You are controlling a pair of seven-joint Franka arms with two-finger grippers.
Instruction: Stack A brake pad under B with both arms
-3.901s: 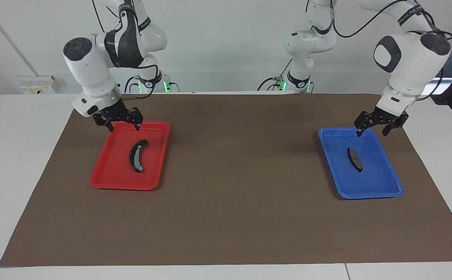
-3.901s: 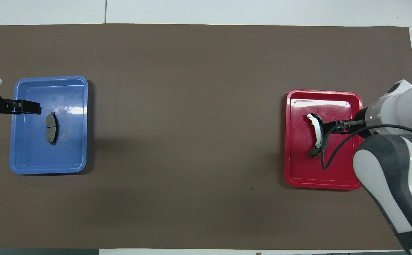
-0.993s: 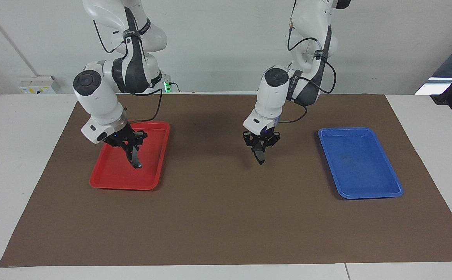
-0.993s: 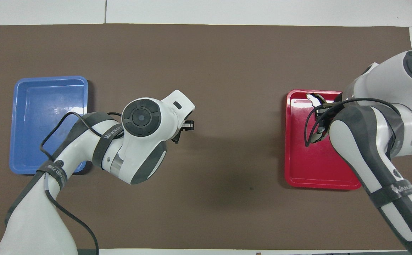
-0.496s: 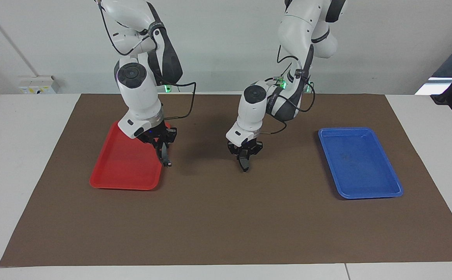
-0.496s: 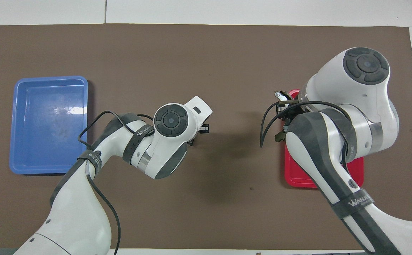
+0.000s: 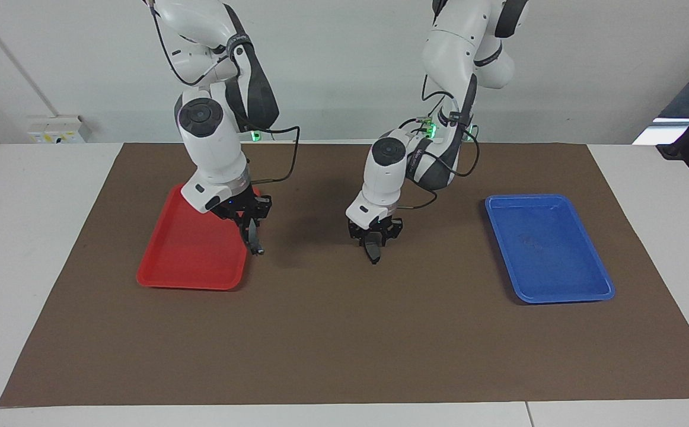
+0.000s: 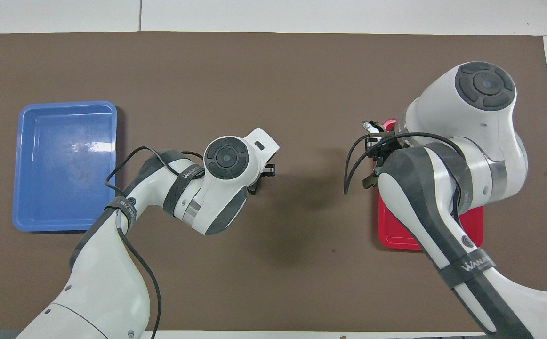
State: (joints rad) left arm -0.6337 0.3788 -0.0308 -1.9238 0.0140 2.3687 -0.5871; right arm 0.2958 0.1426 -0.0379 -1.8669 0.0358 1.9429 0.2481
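My left gripper (image 7: 374,232) is opening to let go of the short dark pad A (image 7: 373,251), which is on edge over the brown mat (image 7: 344,332) near the table's middle. The pad's lower tip is close to the mat. In the overhead view the left wrist hides pad A and only the left gripper's edge (image 8: 263,171) shows. My right gripper (image 7: 249,218) is shut on the long crescent pad B (image 7: 254,238), which hangs over the red tray's (image 7: 184,267) edge toward the table's middle. In the overhead view the right gripper (image 8: 377,151) holds pad B, whose pale end (image 8: 369,125) shows.
The blue tray (image 7: 549,249) lies bare at the left arm's end of the mat and also shows in the overhead view (image 8: 66,165). The red tray also shows in the overhead view (image 8: 398,230), partly under the right arm. Open mat lies between the two grippers.
Both pads were lifted out of their trays and carried toward the middle. In the last half second the left gripper sank slightly with pad A. The right gripper barely moved.
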